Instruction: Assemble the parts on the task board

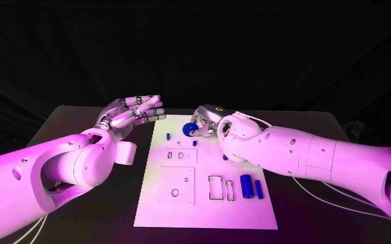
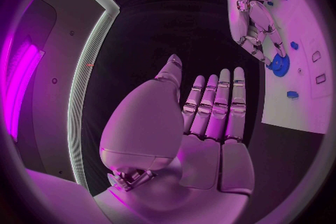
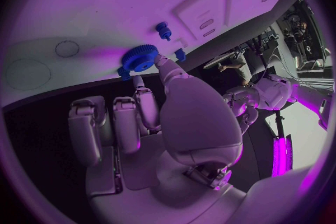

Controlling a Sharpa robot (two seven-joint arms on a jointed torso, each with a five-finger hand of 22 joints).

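Blue gear: pinched by right robot hand over task board, presumably for seating. Left robot hand: open, empty, apparently standing clear.

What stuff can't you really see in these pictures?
- Whether the right hand grips the blue gear or just touches it: head view, the hand covers it.
- The task board under the right arm: head view, the arm hides it.
- What the small blue part is: left wrist view, too small.
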